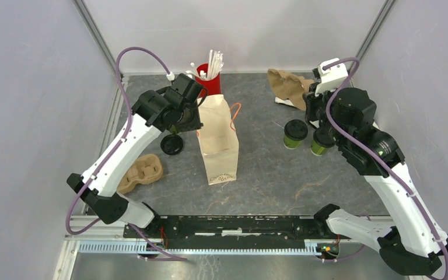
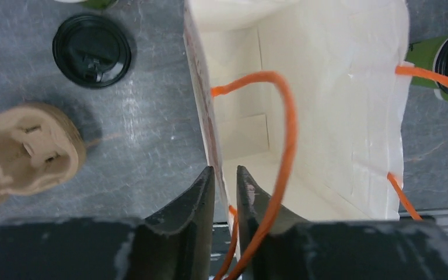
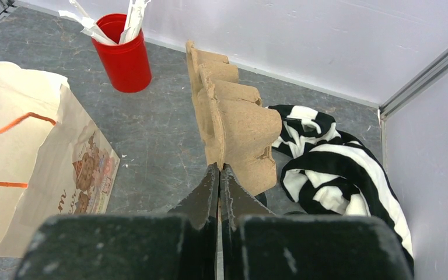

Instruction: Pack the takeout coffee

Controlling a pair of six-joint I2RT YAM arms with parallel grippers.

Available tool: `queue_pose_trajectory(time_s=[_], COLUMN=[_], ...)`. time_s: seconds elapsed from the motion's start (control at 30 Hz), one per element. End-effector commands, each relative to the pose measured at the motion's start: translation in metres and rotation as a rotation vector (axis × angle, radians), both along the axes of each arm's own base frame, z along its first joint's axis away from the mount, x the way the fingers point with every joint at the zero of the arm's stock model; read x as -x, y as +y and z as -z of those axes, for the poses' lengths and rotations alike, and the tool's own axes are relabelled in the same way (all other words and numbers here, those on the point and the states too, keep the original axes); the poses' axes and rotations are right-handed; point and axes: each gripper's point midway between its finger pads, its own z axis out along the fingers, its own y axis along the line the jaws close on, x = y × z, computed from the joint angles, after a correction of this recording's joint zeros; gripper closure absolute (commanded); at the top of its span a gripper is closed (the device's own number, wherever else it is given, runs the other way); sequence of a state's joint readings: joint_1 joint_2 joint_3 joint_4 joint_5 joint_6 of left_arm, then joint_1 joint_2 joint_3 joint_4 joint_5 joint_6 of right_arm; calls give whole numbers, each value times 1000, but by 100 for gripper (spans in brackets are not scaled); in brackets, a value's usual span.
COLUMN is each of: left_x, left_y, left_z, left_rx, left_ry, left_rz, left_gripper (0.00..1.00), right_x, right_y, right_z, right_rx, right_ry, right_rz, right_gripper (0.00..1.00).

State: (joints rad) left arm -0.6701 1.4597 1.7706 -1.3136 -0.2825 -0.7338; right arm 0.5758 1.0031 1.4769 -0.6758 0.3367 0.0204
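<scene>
2 takeout coffee cups, green with black lids, stand upright side by side on the worktop (image 1: 268, 181): the left cup (image 1: 296, 133) in plain sight, and the right cup (image 1: 321, 143) partly hidden under the right arm. Both sit near the right claw (image 3: 219, 172), on its robot side, and well apart from the left claw (image 2: 224, 178), with the paper bag (image 1: 219, 146) between them and it. The right claw is closed tight on the edge of a brown pulp cup carrier (image 3: 233, 122), which it holds off the worktop, standing on edge. Beyond that claw and to its left is a red cup (image 3: 122, 55) of white sticks; to its right a black-and-white striped cloth (image 3: 332, 157) lies crumpled. The left claw hangs over the open mouth of the upright bag and is closing on the bag's left wall, 1 finger outside and 1 inside, with an orange handle (image 2: 283, 116) looping just beside the inner finger. To that claw's left, on the worktop, lie a loose black lid (image 2: 92, 51) and a 2nd pulp carrier (image 2: 23, 149).
</scene>
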Motion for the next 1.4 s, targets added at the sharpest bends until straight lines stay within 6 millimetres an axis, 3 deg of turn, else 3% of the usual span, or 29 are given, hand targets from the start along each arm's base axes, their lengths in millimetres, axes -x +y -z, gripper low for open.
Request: queue_pose_trajectory(time_s=[0.0, 0.1, 0.33, 0.43, 0.6, 0.63, 0.67, 0.77, 0.8, 0.87, 1.03, 1.17, 1.3, 1.37], left_x=[-16, -22, -17, -14, -38, -45, -48, -59, -58, -52, 2, 46, 54, 55], left_y=[-19, -41, -72, -81, -69, -65, -59, -43, -41, -35, -7, -7, -24, -28], left_z=[-16, -27, -50, -41, -19, -17, -14, -29, -35, -43, -38, -32, -24, -12], left_rx=[11, 59, 85, 74, 46, 30, 6, -27, -15, 18, 122, 355, 540, 528], left_ry=[-154, -257, -434, -451, -332, -308, -273, -219, -196, -140, 56, 155, 218, 280], left_rz=[214, 373, 711, 830, 748, 698, 648, 464, 418, 302, -1, -186, -296, -347], left_gripper=[78, 92, 98, 98, 98, 95, 85, 27, 15, 3, 0, 0, 0, 0], right_x=[4, 5, 13, 15, 17, 18, 18, 20, 20, 21, 26, 30, 34, 36], right_y=[-4, -7, -10, -13, -15, -15, -14, -12, -11, -9, -6, -8, -7, -7], right_z=[-17, -19, -25, -29, -38, -39, -40, -41, -41, -38, -24, -20, -22, -21], right_rx=[-21, -17, -15, 7, 8, 5, 4, -7, -8, -9, -25, -72, -82, -73], right_ry=[-45, -45, -46, -46, -47, -47, -47, -47, -47, -43, -59, -71, -78, -81], right_rz=[6, 15, 3, 7, 9, 3, 2, -12, -16, -29, -63, -48, -70, -76], right_gripper=[100, 100, 100, 100, 100, 100, 100, 100, 100, 100, 100, 100, 100, 100])
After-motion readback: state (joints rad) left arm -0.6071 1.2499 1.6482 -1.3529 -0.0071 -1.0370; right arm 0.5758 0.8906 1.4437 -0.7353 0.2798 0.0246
